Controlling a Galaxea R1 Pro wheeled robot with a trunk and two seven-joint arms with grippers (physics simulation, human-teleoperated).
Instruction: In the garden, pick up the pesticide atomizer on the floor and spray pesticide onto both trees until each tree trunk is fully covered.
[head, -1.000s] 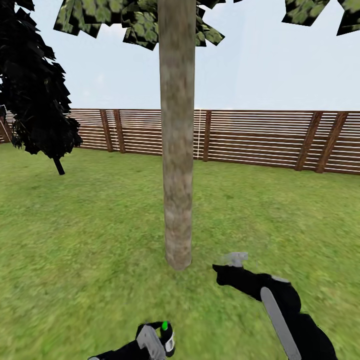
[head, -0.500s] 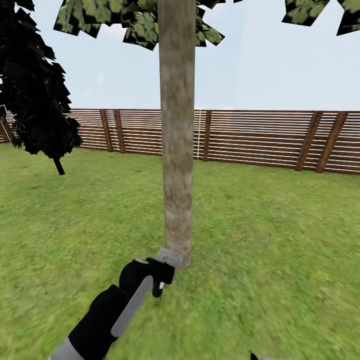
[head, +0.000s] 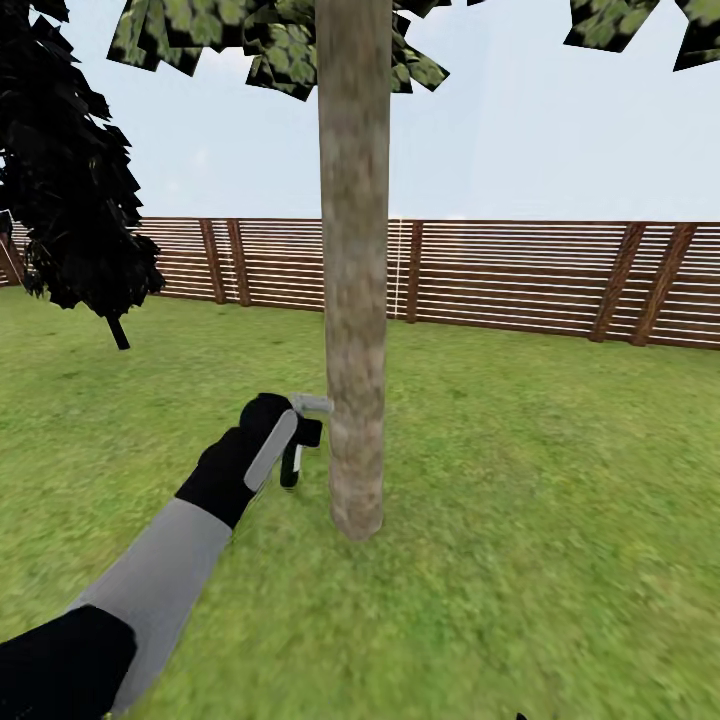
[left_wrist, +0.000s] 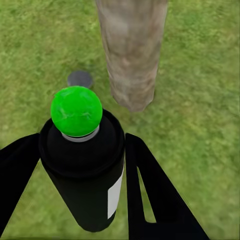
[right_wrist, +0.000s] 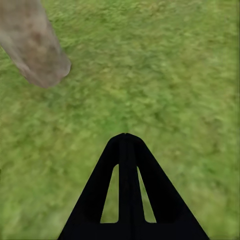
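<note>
The left gripper clamps the pesticide atomizer (green cap up) just beside the tree trunk; the right gripper is closed, empty.

Head cam faces fwd; wrist cams look down; all share tree trunk.

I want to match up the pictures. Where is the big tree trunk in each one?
Head view: tree trunk stands in the middle, top to lawn, the left pincer beside it.
Left wrist view: trunk at the top, beyond the atomizer.
Right wrist view: trunk in the upper left corner.
Shared landmark: the trunk's base on the grass.
</note>
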